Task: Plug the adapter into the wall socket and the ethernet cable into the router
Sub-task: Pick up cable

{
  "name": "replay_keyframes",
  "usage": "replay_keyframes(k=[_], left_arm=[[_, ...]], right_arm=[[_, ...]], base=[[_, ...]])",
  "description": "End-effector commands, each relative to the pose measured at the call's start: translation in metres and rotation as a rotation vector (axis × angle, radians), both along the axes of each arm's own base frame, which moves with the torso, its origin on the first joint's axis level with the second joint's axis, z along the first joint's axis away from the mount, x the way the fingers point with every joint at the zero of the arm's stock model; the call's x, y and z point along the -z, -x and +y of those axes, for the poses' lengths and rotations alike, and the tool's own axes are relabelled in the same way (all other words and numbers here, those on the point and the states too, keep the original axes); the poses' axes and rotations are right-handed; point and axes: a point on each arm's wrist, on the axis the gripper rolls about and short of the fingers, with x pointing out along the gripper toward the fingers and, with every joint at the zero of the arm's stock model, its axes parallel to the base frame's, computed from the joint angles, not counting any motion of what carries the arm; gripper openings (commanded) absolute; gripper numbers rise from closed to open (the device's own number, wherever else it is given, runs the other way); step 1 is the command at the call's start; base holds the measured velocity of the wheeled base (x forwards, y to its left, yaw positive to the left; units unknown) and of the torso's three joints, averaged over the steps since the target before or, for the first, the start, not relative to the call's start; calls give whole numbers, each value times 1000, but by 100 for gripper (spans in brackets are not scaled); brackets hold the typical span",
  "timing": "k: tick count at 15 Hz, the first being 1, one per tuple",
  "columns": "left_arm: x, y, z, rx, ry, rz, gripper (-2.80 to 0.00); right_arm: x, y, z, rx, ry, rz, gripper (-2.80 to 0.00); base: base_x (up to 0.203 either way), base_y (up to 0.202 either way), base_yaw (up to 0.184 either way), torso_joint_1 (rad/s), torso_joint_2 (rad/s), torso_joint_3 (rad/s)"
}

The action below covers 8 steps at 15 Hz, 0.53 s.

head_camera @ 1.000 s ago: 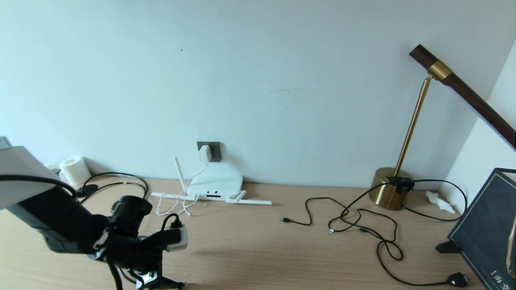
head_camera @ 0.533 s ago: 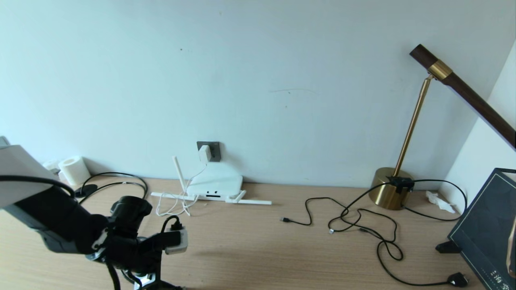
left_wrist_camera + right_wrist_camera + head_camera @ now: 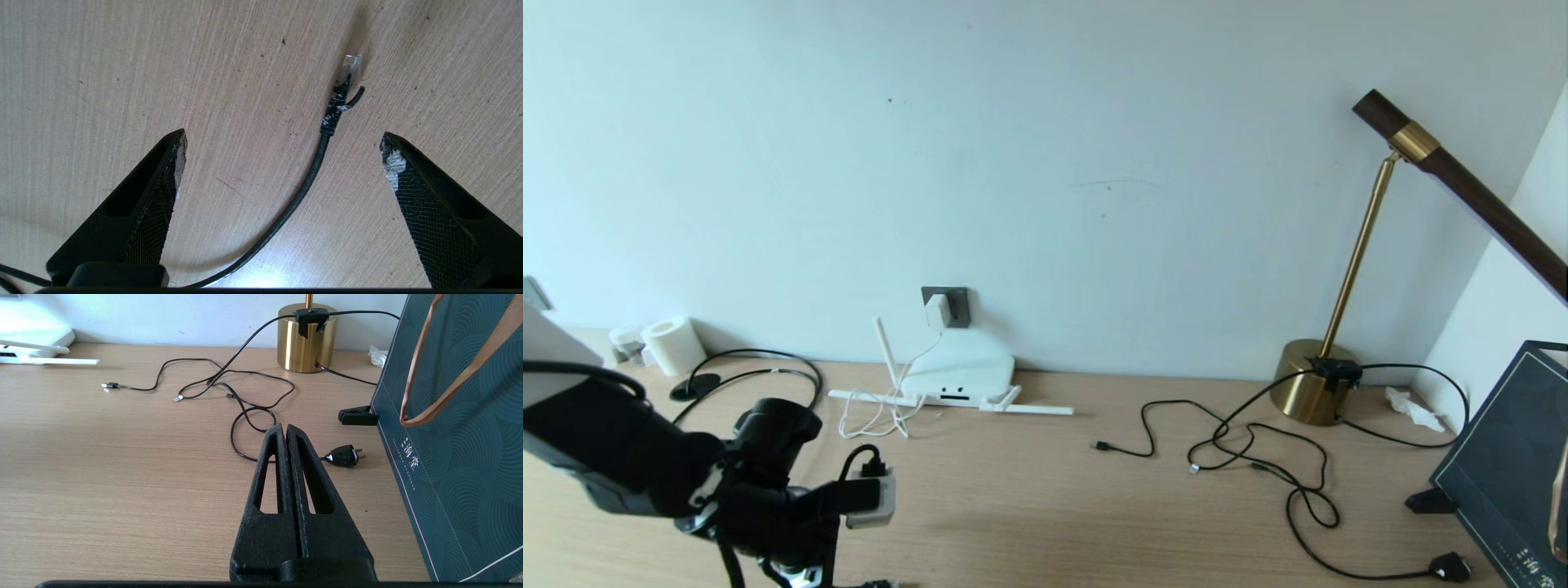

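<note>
Ethernet cable (image 3: 302, 192) lies loose between my wide-open left gripper (image 3: 282, 163) fingers; closing behind the clear connector (image 3: 351, 65) risks twisting it. Right gripper (image 3: 286, 435) shut, parked.

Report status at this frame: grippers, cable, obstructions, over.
Left gripper open above the ethernet cable, nothing held. Right gripper shut, empty. Adapter seated in wall socket. Cable end clear on the desk.

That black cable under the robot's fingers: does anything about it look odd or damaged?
Yes. The ethernet cable has whitish scuffs just behind its clear connector tip, and a small black tab juts out sideways there.
</note>
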Motion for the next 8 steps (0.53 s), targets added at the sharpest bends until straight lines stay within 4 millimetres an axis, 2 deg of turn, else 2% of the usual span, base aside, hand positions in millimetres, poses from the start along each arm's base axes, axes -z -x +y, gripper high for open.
replay_keyframes(k=[1, 8], left_arm=[[4, 1, 0, 7, -2, 12, 0], [15, -3, -2, 13, -2, 47, 0]], right_arm=[[0, 0, 0, 0, 0, 0, -280], [0, 0, 0, 0, 0, 0, -280]], base=[[0, 0, 0, 0, 0, 0], [0, 0, 0, 0, 0, 0]])
